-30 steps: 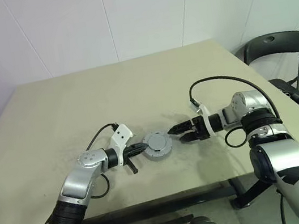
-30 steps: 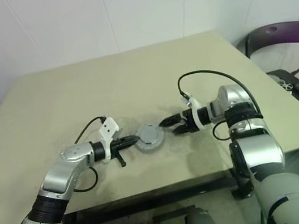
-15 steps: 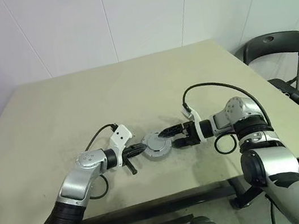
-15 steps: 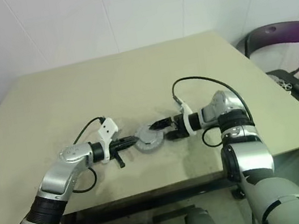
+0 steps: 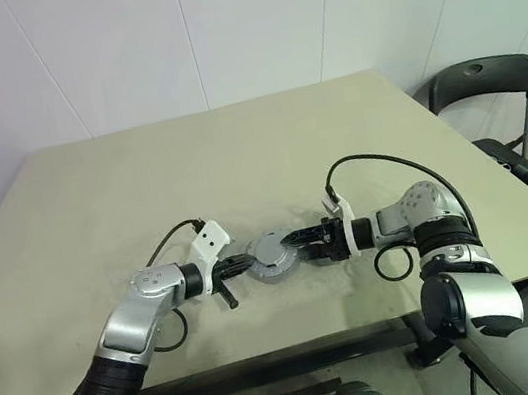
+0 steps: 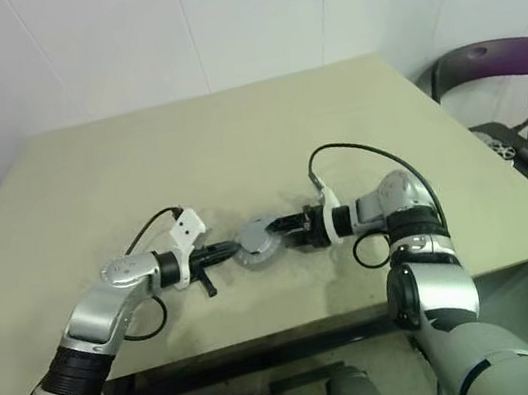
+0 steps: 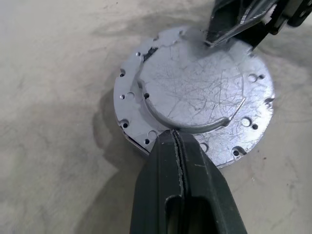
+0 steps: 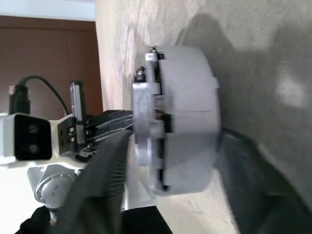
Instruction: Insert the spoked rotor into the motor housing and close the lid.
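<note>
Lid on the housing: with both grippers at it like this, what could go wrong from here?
1. In the right wrist view the lid sits with a visible gap above the motor housing; squeezing it askew could jam it.
2. The right gripper straddles the stack, one finger above and one below; closing could lift or tip the housing off the table.
3. The left gripper, shut, only presses the lid's edge, so the stack may slide away.

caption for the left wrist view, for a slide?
Shut left claw at the near rim of the lid seated on the motor housing; right claw at its far edge.
</note>
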Controlling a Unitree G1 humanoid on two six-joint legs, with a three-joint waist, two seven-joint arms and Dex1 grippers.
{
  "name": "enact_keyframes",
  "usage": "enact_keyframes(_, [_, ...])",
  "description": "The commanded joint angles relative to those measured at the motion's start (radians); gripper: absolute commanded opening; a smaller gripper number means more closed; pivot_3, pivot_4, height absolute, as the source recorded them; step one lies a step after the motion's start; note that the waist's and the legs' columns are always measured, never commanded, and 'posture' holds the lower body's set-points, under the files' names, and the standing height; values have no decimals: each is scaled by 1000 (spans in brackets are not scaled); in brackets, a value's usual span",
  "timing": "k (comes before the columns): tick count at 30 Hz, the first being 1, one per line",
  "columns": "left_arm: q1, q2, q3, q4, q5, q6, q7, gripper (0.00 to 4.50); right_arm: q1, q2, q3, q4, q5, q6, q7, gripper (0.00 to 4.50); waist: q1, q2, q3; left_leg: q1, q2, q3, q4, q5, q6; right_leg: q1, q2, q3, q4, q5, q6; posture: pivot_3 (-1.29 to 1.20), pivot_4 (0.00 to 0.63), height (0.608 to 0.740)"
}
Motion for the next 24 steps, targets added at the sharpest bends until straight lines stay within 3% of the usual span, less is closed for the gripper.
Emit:
enact_keyframes(1, [5, -1, -24, 2, 7, 16, -8, 0, -14, 22, -25, -46, 56, 19, -3, 1778, 1, 0, 0, 1, 0, 0, 0, 0, 0, 0, 0, 0, 0, 0, 0, 0, 0, 740])
enact_keyframes(3, [5, -1, -23, 1, 6, 16, -9, 0, -14, 23, -31, -53, 63, 22, -10, 1398, 1, 0, 0, 1, 0, 0, 0, 0, 0, 1, 0, 0, 0, 0, 1, 0, 0, 740])
enact_keyframes(11, [15, -24, 14, -18, -33, 21, -2, 0, -16, 30, -30, -69, 80, 26, -18, 1399, 1, 0, 0, 1, 0, 0, 0, 0, 0, 1, 0, 0, 0, 0, 0, 0, 0, 740])
enact_keyframes(15, [29, -124, 174, -116, -215, 116, 46, 0, -17, 37, -42, -82, 91, 40, -18, 1399, 1, 0, 0, -2, 0, 0, 0, 0, 0, -1, 0, 0, 0, 0, 0, 0, 0, 740])
enact_keyframes(18, [39, -149, 297, -152, -326, 218, 83, 0, -22, 36, -56, -92, 100, 43, -22, 1399, 1, 0, 0, -13, 0, -1, 4, 0, 0, -12, 0, 0, 3, 1, 1, 0, 0, 740])
enact_keyframes(24, [99, -191, 535, -180, -538, 336, 206, 0, -38, 32, -72, -111, 119, 43, -20, 1398, -1, 0, 0, -13, 0, 0, 2, 0, 0, -13, 0, 1, 2, 1, 1, 0, 0, 740])
